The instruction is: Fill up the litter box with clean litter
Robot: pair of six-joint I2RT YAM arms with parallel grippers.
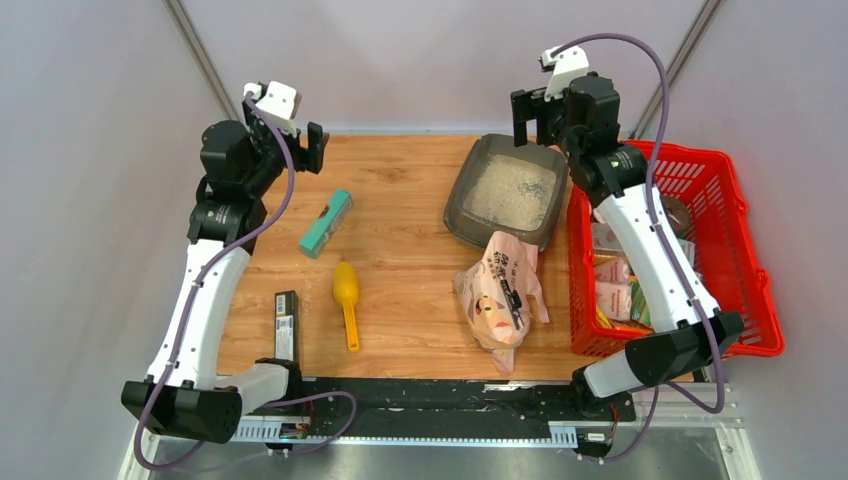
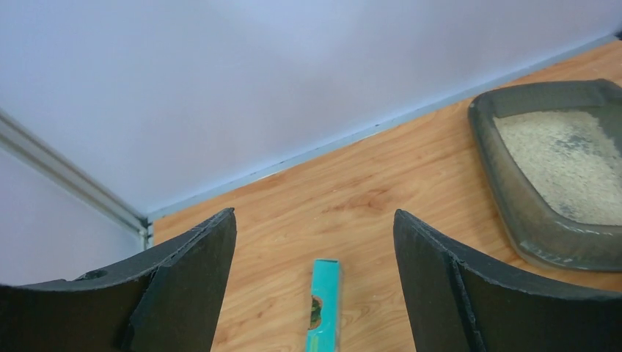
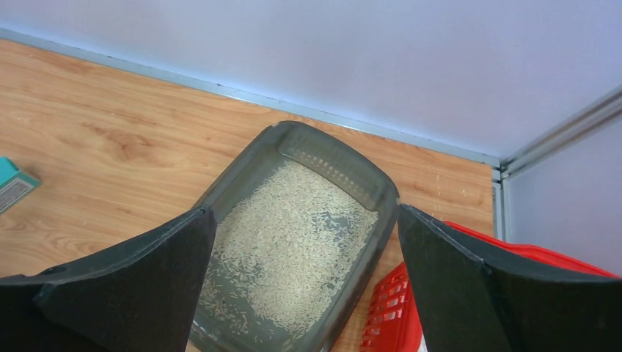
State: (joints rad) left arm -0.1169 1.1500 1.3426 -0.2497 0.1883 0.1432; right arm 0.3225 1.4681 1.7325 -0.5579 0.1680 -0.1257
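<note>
One litter box (image 1: 461, 203) with clean litter (image 1: 512, 192), one bag (image 1: 500, 290), one scoop (image 1: 346, 290), left hand (image 1: 316, 148) and right hand (image 1: 530, 118) released.

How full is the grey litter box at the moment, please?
Partly full: a thin layer of litter covers the litter box floor, with dark patches showing through.

My left gripper (image 2: 314, 216) is raised at the far left, jaws spread wide, holding nothing. My right gripper (image 3: 304, 211) is raised at the far right, jaws equally wide, empty. Both arms stretch toward the far side.
</note>
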